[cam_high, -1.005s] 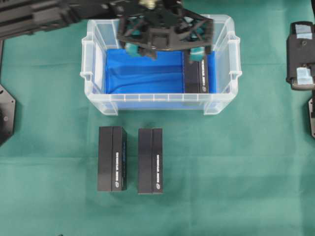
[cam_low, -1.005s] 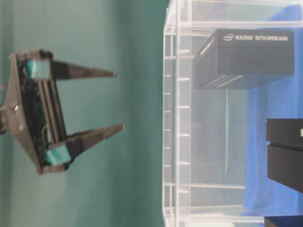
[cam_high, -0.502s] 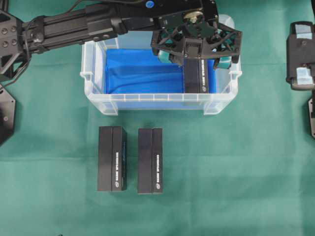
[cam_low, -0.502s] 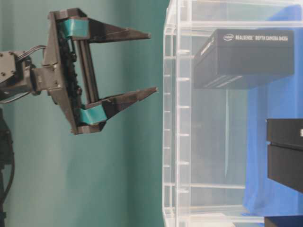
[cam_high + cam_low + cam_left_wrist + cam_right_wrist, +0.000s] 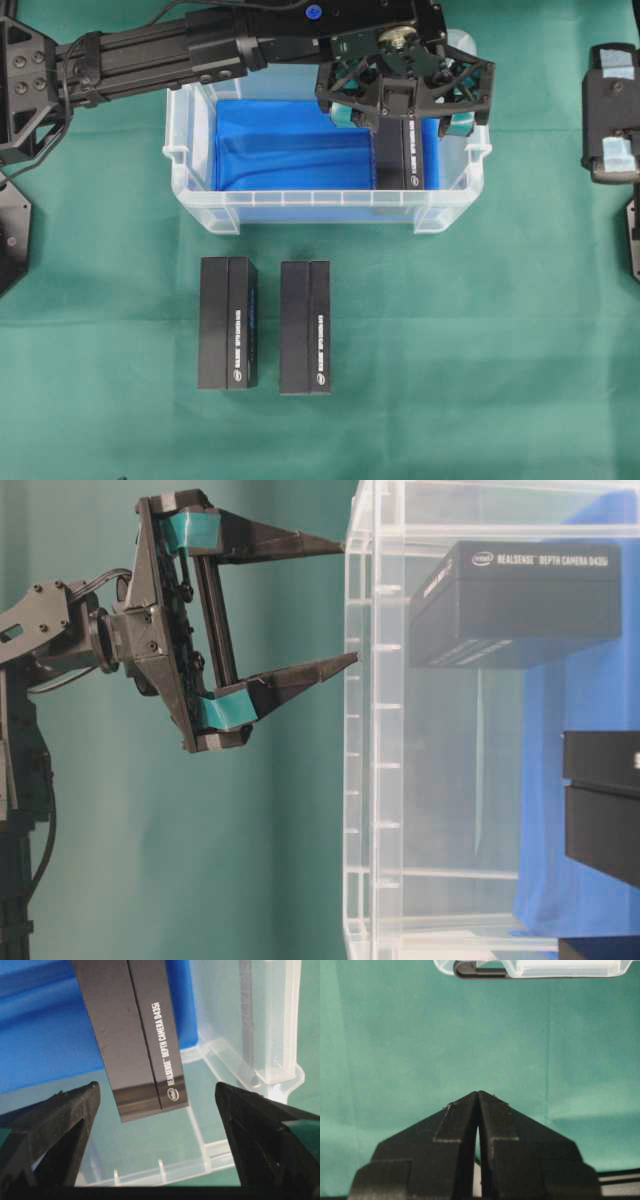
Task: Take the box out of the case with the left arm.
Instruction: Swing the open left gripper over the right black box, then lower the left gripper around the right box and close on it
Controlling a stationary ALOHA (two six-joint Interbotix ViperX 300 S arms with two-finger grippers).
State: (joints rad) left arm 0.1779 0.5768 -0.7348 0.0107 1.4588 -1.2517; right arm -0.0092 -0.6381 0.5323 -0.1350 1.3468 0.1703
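Green cloth (image 5: 480, 350) — case (image 5: 197, 205), 2 boxes (image 5: 265, 325).

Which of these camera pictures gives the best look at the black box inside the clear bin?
The left wrist view: the box fills it, label readable. Overhead, the left gripper hides the box's far end. The table-level view shows it through the bin's wall. The right wrist view misses it.

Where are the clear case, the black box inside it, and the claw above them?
case (image 5: 300, 200): overhead view, near wall's rim.
box (image 5: 400, 155): overhead view, visible top face.
left gripper (image 5: 345, 605): table-level view, midway between the open fingertips, at the case's rim.
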